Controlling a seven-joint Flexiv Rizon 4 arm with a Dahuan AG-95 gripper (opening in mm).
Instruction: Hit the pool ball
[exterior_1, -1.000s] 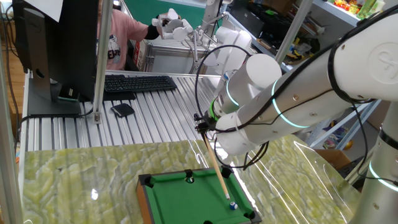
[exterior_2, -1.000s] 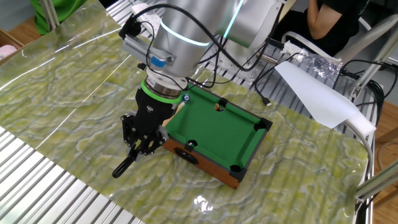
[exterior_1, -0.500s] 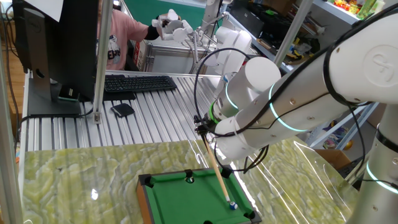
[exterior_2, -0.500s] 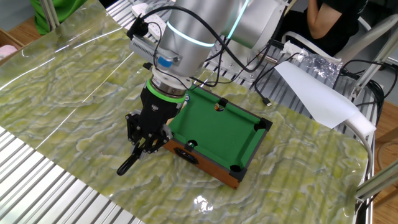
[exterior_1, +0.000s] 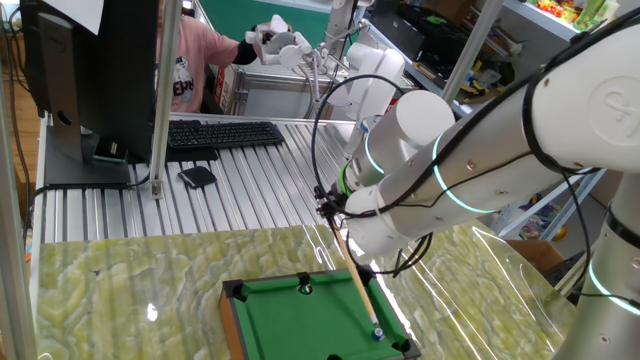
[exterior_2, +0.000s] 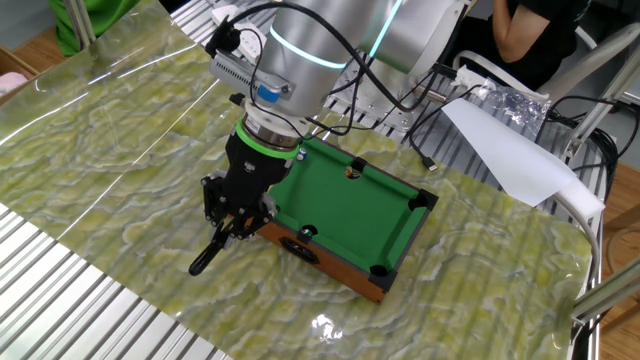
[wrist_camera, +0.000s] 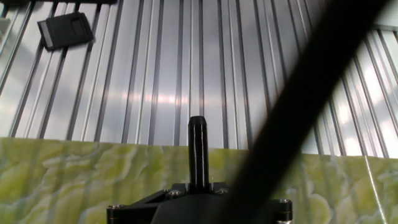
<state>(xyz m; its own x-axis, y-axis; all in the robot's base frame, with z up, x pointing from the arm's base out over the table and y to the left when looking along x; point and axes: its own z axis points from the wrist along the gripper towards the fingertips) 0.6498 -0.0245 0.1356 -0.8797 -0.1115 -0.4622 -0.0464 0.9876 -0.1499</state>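
Green felt covers one miniature pool table (exterior_1: 300, 320) with a brown wooden frame and black corner pockets, standing on a green-and-cream marbled mat (exterior_2: 120, 160). One pale wooden cue stick (exterior_1: 358, 285) slants down across the felt, and its tip sits just beside the one tiny blue-and-white pool ball (exterior_1: 378, 334), which lies near the table's edge at about 4 o'clock in one fixed view. A second small ball, dark with a pale spot (exterior_1: 306, 288), rests up at about 12 o'clock by a pocket.

One white robot arm with teal rings carries the single black two-finger gripper (exterior_2: 238, 222), which hangs just off the table's near corner, at about 9 o'clock of the table in the other fixed view. Its fingers are pressed in on the cue's dark butt end (exterior_2: 205, 262), pinching it. In the hand view the black handle (wrist_camera: 197, 152) points up toward ribbed metal slats (wrist_camera: 155, 68).

Beyond the mat lie one black keyboard (exterior_1: 222, 133) and one small black card-like device (exterior_1: 197, 176).
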